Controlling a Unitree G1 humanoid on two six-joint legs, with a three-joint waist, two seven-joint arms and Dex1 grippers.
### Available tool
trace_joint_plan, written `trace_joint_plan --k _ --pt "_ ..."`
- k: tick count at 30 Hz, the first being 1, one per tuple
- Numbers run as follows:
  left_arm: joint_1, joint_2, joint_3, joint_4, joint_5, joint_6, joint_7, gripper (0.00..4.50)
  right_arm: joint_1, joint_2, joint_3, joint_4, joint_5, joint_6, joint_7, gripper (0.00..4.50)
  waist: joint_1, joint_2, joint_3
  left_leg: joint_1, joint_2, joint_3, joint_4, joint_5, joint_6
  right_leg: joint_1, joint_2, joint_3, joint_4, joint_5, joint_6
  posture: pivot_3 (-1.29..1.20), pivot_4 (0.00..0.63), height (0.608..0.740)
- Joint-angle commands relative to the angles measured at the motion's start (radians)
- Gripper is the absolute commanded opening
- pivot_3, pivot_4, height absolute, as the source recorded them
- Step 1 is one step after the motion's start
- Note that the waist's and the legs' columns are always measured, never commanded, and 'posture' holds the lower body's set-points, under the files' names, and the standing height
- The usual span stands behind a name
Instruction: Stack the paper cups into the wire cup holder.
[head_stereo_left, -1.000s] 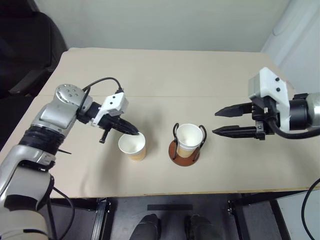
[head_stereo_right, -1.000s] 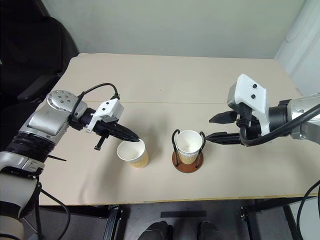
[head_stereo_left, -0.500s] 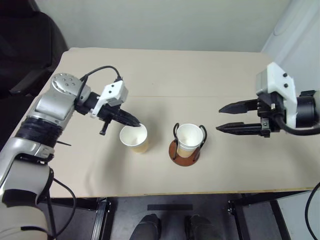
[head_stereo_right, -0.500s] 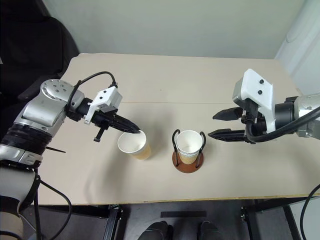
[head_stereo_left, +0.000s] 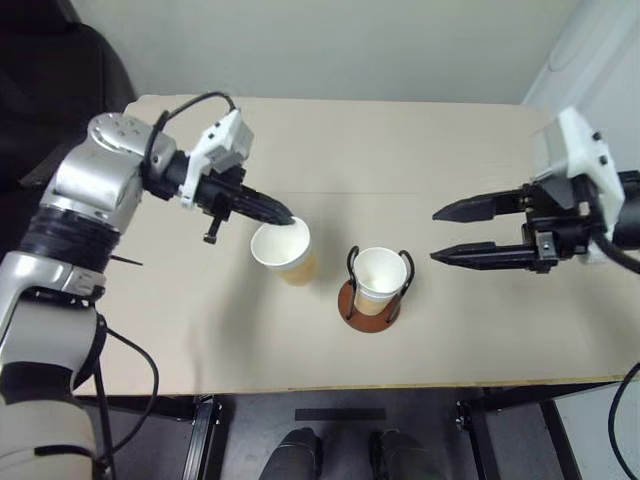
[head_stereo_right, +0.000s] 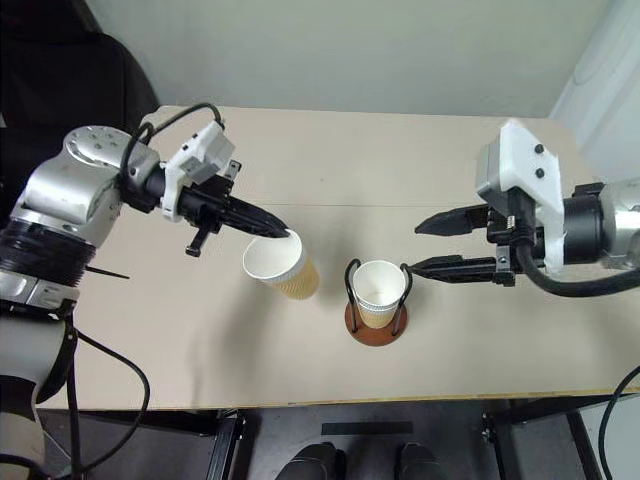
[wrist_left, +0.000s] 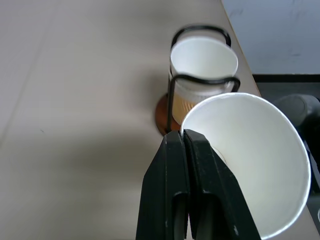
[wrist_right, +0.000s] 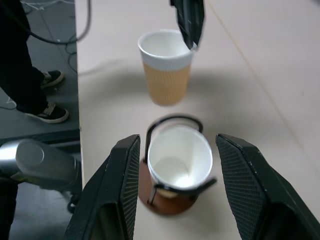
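My left gripper is shut on the rim of a tan paper cup, one finger inside and one outside. The cup hangs slightly tilted above the table, just left of the wire cup holder. In the left wrist view the fingers pinch the white rim of that cup. The holder, a reddish-brown base with two dark wire loops, has another paper cup standing upright in it. My right gripper is open, hovering to the right of the holder and pointing at it, nothing between its fingers.
The tan table has bare room behind and on both sides of the holder. Its front edge runs close below the holder. A black chair stands off the table's far left corner.
My left gripper has lifted the cup off the table and carried it up and to the right, closer to the holder. The right gripper rose a little and stayed open.
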Motion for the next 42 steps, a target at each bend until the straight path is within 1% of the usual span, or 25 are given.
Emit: trace_joint_plan --k 1,5,9,18,33,42 --pt "-0.035 0.018 0.013 0.005 -0.022 -0.006 -0.029 0.04 -0.026 -0.004 -0.021 -0.001 0.012 -0.011 -0.014 2.38 0.000 0.000 0.000 0.000 0.000 0.000 0.000 0.000 0.000 0.000 0.000 0.000 0.000 0.000 0.000 0.00 0.150 0.740" --pt "-0.033 0.024 0.002 -0.001 -0.025 -0.011 -0.029 0.04 -0.010 -0.010 -0.013 -0.003 -0.008 -0.022 -0.015 2.38 0.000 0.000 0.000 0.000 0.000 0.000 0.000 0.000 0.000 0.000 0.000 0.000 0.000 0.000 0.000 0.00 0.150 0.740" --pt "-0.030 0.024 0.003 -0.017 -0.025 -0.006 -0.029 0.04 0.017 -0.054 -0.007 0.009 -0.036 -0.025 0.014 2.38 0.001 0.000 0.000 0.000 0.000 0.000 0.000 0.000 0.000 0.000 0.000 0.000 0.000 0.000 0.000 0.00 0.150 0.740" --pt "-0.029 0.022 0.000 -0.035 -0.024 -0.004 -0.029 0.04 -0.025 -0.064 -0.009 0.043 -0.034 -0.031 0.017 2.38 0.001 0.000 0.000 0.000 0.000 0.000 0.000 0.000 0.000 0.000 0.000 0.000 0.000 0.000 0.000 0.00 0.150 0.740" --pt "-0.043 0.019 -0.027 0.001 -0.011 -0.035 -0.029 0.04 -0.101 -0.022 -0.023 0.053 0.021 -0.009 -0.027 2.38 0.001 0.000 0.000 0.000 0.000 0.000 0.000 0.000 0.000 0.000 0.000 0.000 0.000 0.000 0.000 0.00 0.150 0.740" --pt "-0.066 0.014 -0.020 -0.027 -0.010 0.011 -0.029 0.04 -0.173 0.021 -0.019 0.086 0.059 0.008 -0.056 2.38 0.001 0.000 0.000 0.000 0.000 0.000 0.000 0.000 0.000 0.000 0.000 0.000 0.000 0.000 0.000 0.00 0.150 0.740"
